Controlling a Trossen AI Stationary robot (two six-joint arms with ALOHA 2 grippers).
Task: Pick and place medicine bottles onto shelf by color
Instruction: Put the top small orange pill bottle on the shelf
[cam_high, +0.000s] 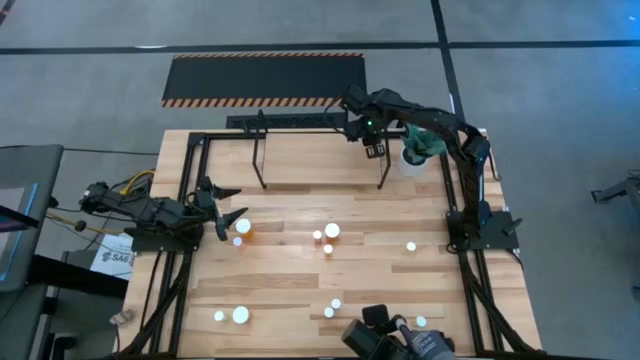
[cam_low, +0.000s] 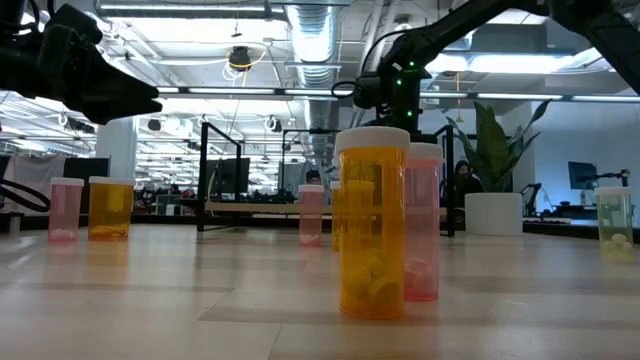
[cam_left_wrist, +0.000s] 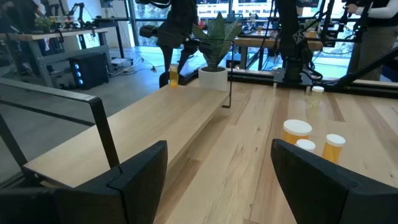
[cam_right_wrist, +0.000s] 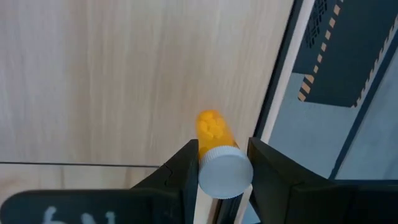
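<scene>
One orange bottle (cam_right_wrist: 214, 134) clamped in right gripper (cam_right_wrist: 224, 165) over shelf (cam_high: 310, 160) at 1 o'clock (placing step). Next: lower, release upright. Left gripper (cam_high: 225, 222) wide, waiting at 9 o'clock.

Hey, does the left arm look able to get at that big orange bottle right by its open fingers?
Probably yes. The left gripper sits open beside the orange bottle, with only bare table between them. The right gripper is far off over the shelf, holding another bottle.
</scene>
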